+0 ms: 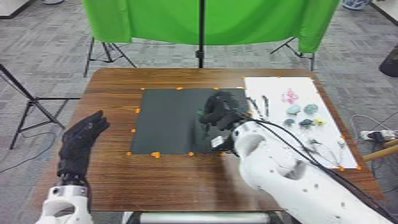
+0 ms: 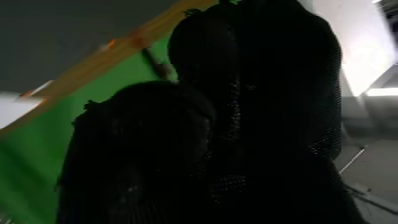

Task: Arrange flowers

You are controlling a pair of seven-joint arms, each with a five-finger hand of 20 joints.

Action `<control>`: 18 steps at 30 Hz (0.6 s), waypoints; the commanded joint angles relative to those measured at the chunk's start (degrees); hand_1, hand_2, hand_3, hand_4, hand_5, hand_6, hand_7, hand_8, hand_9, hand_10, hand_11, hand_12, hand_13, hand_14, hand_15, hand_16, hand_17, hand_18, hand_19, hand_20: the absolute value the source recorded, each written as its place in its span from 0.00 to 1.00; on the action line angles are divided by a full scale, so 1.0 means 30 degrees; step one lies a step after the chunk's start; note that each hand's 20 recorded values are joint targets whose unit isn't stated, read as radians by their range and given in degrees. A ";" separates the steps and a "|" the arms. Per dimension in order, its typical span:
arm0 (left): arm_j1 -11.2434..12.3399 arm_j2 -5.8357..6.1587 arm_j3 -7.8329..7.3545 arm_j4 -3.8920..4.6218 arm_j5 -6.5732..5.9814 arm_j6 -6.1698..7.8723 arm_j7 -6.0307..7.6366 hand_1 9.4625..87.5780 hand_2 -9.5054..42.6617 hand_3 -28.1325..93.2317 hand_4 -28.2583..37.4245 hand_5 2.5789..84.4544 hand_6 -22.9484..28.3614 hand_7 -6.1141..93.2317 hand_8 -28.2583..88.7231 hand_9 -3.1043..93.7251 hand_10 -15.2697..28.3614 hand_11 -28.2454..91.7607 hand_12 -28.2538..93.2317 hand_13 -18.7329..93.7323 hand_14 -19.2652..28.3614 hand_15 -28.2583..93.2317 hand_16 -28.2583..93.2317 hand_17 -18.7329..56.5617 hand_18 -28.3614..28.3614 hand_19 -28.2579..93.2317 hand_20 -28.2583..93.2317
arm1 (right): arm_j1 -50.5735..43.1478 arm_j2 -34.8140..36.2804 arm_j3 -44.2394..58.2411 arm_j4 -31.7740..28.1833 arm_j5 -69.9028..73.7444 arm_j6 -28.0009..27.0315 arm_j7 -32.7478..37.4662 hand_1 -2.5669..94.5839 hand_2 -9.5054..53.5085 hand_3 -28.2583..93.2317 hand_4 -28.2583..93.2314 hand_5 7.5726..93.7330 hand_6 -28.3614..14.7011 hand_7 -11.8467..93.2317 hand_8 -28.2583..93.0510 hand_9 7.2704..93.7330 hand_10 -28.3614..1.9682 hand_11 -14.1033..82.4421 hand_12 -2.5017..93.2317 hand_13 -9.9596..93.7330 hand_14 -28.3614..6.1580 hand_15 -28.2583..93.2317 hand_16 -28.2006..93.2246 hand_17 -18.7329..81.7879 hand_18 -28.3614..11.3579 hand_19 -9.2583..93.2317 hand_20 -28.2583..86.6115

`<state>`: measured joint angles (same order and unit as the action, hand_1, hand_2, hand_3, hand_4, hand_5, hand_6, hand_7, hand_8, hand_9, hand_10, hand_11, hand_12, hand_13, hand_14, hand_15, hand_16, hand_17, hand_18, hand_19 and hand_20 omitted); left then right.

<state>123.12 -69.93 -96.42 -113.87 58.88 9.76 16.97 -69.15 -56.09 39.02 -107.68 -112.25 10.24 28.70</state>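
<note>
Head view: grn stem (image 1: 206,131) nr R hand (image 1: 221,106).

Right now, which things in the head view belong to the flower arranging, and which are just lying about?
Belong to the job:
- spiky pink flower
- pale blue-green round blooms
- small yellow bloom
- flat black rectangular sheet
- long white sheet under the flowers

Just about:
- bright green cloth
- thin black stand
</note>
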 commanded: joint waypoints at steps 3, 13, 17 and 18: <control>-0.0004 -0.0067 0.0615 0.0326 -0.0022 0.0158 0.0121 0.26 0.06 0.77 0.17 0.56 0.50 0.21 0.20 0.48 0.63 0.36 0.36 0.46 0.74 0.43 0.27 0.31 0.75 0.30 0.44 | 0.2593 -0.2770 -0.2511 0.1628 0.1162 -0.0031 -0.0294 0.93 0.00 0.00 0.73 0.87 0.62 0.39 0.43 0.94 0.56 0.51 0.43 1.00 0.78 0.72 0.45 0.89 0.50 1.00 0.62; -0.0298 -0.0261 0.1374 0.0427 0.0206 -0.0548 0.0128 0.26 0.06 0.77 0.17 0.56 0.50 0.21 0.20 0.48 0.63 0.36 0.36 0.46 0.74 0.43 0.27 0.31 0.75 0.30 0.44 | 0.3230 -0.4554 -0.3867 0.4391 0.1640 0.0667 0.0107 0.93 0.00 0.00 0.73 0.87 0.62 0.40 0.43 0.94 0.55 0.52 0.43 1.00 0.78 0.72 0.45 0.89 0.50 1.00 0.62; -0.0422 -0.0265 0.1551 0.0504 0.0160 -0.0608 0.0129 0.26 0.06 0.77 0.16 0.56 0.50 0.20 0.20 0.48 0.63 0.36 0.36 0.46 0.75 0.43 0.27 0.31 0.75 0.30 0.44 | 0.3412 -0.4927 -0.4290 0.4995 0.1876 0.1174 0.0005 0.92 0.00 0.00 0.72 0.87 0.62 0.40 0.43 0.94 0.54 0.52 0.42 1.00 0.78 0.71 0.45 0.89 0.50 1.00 0.62; -0.0450 -0.0255 0.1575 0.0503 0.0192 -0.0648 0.0059 0.26 0.06 0.77 0.17 0.56 0.50 0.20 0.20 0.48 0.63 0.36 0.36 0.46 0.75 0.43 0.27 0.31 0.75 0.30 0.44 | 0.3407 -0.5037 -0.4336 0.5154 0.2104 0.1417 -0.0056 0.92 0.00 0.00 0.71 0.87 0.62 0.40 0.42 0.94 0.54 0.52 0.42 1.00 0.77 0.71 0.45 0.89 0.50 1.00 0.62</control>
<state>121.69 -69.98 -92.96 -113.05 59.07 9.00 17.48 -59.52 -69.10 27.61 -94.10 -107.73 11.75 28.61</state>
